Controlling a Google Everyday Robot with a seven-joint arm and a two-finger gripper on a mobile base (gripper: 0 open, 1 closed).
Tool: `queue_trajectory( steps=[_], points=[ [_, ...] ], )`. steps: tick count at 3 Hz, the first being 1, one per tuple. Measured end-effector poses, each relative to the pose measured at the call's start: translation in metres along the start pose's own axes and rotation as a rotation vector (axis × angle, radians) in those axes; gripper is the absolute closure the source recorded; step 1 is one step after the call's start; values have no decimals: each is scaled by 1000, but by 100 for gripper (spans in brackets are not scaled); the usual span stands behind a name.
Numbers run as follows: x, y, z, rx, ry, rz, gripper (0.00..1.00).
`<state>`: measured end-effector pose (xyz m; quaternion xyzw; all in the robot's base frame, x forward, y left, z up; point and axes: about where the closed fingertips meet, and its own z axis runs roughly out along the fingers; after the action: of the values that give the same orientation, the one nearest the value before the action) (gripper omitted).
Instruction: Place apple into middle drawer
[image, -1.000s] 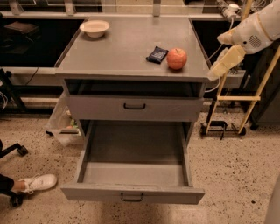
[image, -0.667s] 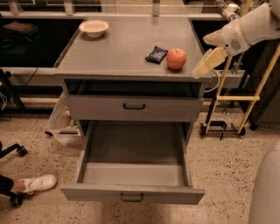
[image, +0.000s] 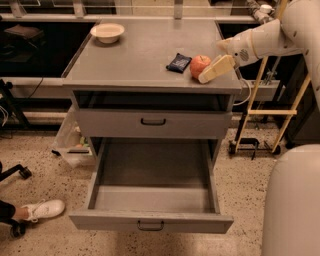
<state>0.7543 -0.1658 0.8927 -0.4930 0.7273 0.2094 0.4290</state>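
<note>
Up front, the middle drawer (image: 150, 197) is pulled out wide. Above it, another drawer front (image: 152, 122) is closed. On the bench (image: 140, 55) sits the apple (image: 199, 65), just beside a blue packet (image: 178, 63). The gripper (image: 216, 69) is right next to the apple, opp. side from the packet; it's open. A bowl (image: 107, 32) sits far back.

Matt metal middle drawer (image: 150, 199); plastic gripper (image: 209, 75) beside apple (image: 198, 64)

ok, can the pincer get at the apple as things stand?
Probably yes. The pincer is right beside the apple on the cabinet top, with nothing between them. The snack packet lies on the apple's other side, out of the way.
</note>
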Motion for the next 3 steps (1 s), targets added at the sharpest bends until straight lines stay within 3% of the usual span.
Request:
queue_trajectory(
  steps=[1, 2, 3],
  points=[
    [0, 0, 0, 0, 0, 0, 0],
    [9, -7, 66, -57, 8, 47, 0],
    [9, -8, 67, -57, 7, 46, 0]
  ],
)
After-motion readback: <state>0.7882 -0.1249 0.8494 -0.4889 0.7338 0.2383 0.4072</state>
